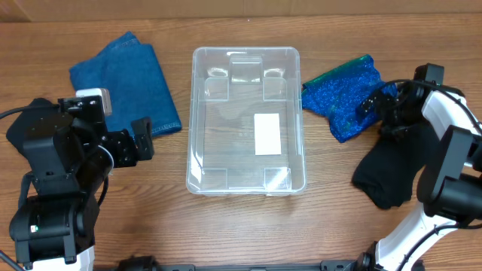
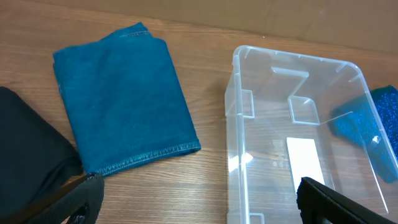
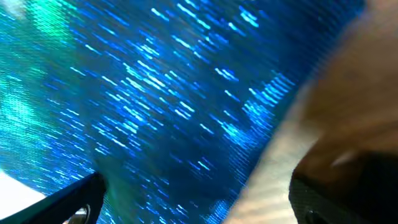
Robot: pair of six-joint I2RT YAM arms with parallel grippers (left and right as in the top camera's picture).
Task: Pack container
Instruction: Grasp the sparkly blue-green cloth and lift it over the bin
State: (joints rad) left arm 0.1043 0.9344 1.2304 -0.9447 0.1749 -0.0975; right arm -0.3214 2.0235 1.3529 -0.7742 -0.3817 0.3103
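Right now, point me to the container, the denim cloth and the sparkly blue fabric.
container (image 1: 226, 143), overhead view, bare floor beside label.
denim cloth (image 1: 128, 83), overhead view, its middle.
sparkly blue fabric (image 1: 339, 98), overhead view, its middle.

The container is clear, glossy plastic that catches bright glints, with a flat matt white label on its bottom. The table looks like smooth wood with a brown grain. The folded blue cloth is matt, denim-like, with a stitched hem. The other blue fabric glitters with fine metallic streaks. The black cloth is soft and dull.
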